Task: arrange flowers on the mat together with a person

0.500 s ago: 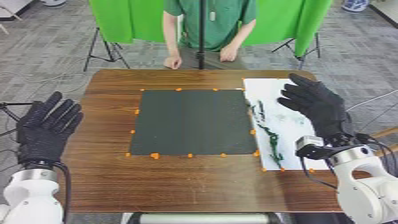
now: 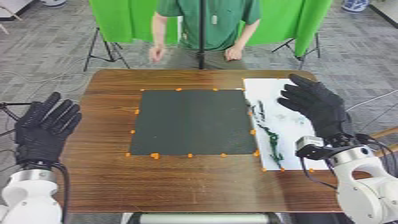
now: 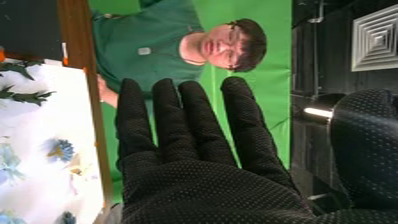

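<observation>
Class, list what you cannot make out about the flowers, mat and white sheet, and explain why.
- Head view: the stretch of white sheet behind the right hand, which covers it.
- Head view: leaf shapes on the green sprig; too small.
- Right wrist view: the rest of the dark mat; cut off by the edge.

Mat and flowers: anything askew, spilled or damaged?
Nothing stands out. Dark mat lies flat, orange marks along its edges; green stems and a blue flower lie on the white sheet beside it. No visible spill.
</observation>
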Robot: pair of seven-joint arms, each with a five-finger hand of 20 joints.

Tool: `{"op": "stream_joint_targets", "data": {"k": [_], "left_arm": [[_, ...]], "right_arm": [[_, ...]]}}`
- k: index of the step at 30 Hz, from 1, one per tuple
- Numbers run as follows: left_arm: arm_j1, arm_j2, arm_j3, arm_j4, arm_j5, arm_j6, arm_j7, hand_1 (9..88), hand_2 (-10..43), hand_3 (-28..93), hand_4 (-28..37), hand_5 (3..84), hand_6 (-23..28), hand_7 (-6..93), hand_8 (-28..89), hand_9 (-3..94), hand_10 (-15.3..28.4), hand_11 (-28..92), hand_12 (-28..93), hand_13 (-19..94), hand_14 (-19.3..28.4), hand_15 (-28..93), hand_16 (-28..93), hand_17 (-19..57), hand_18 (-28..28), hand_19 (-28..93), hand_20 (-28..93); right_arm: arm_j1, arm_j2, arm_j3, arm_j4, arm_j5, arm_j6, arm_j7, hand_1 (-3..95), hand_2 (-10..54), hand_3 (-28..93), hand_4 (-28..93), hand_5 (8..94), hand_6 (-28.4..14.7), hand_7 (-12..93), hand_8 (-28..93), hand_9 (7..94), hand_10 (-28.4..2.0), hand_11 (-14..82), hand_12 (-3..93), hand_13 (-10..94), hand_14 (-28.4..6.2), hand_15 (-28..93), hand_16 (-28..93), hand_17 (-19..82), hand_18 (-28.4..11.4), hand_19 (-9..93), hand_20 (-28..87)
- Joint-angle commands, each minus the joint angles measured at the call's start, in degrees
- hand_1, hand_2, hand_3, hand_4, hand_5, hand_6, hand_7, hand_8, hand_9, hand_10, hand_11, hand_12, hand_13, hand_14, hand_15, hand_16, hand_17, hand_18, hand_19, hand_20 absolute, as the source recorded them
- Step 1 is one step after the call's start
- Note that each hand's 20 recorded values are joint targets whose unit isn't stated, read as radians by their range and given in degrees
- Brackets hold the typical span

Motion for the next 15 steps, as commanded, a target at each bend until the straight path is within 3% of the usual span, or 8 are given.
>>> {"op": "stream_joint_targets", "data": {"k": [1, 5, 15], "left_arm": [[1.5, -0.59, -0.21, -0.1, -0.2, -0.14, 0.08, 31.1, 13.0, 70, -28.3, 42.0, 8.4, 16.5, -11, 38.2, 17.0, 26, 10, 28, 16.2, 38, -9, -2.8, 16.7, 40, 9], [1.7, -0.65, -0.24, -0.15, -0.73, -0.13, 0.31, 31.1, 13.0, 70, -28.3, 42.0, 8.4, 16.4, -11, 38.2, 17.1, 26, 10, 28, 16.3, 38, -9, -2.8, 16.7, 40, 9], [1.0, -0.62, 0.06, 0.39, -0.5, -0.36, -0.4, 31.1, 13.0, 70, -28.3, 42.0, 8.4, 16.5, -11, 38.3, 17.0, 26, 10, 29, 16.2, 39, -9, -2.9, 16.8, 41, 9]], "right_arm": [[-1.2, 0.3, 0.8, -0.5, 0.0, 0.8, 0.3, 12.9, 12.1, 73, -26, 35.8, -4.2, 15, -8, 37.6, -17.6, 4.5, 17.9, 31, -14.6, 10, 23, 15, -16.6, 26, 14], [-1.2, 0.2, 0.8, -0.5, 0.1, 0.9, 0.4, 13.0, 12.1, 73, -26, 35.8, -4.3, 15, -9, 37.6, -17.7, 4.5, 17.9, 30, -14.7, 10, 23, 15, -16.7, 26, 14], [-1.4, 0.0, 0.7, -0.6, 0.1, 0.5, 0.5, 13.2, 12.0, 73, -26, 36.0, -4.3, 15, -8, 37.7, -17.5, 4.6, 18.0, 31, -14.7, 11, 23, 15, -16.8, 26, 14]]}}
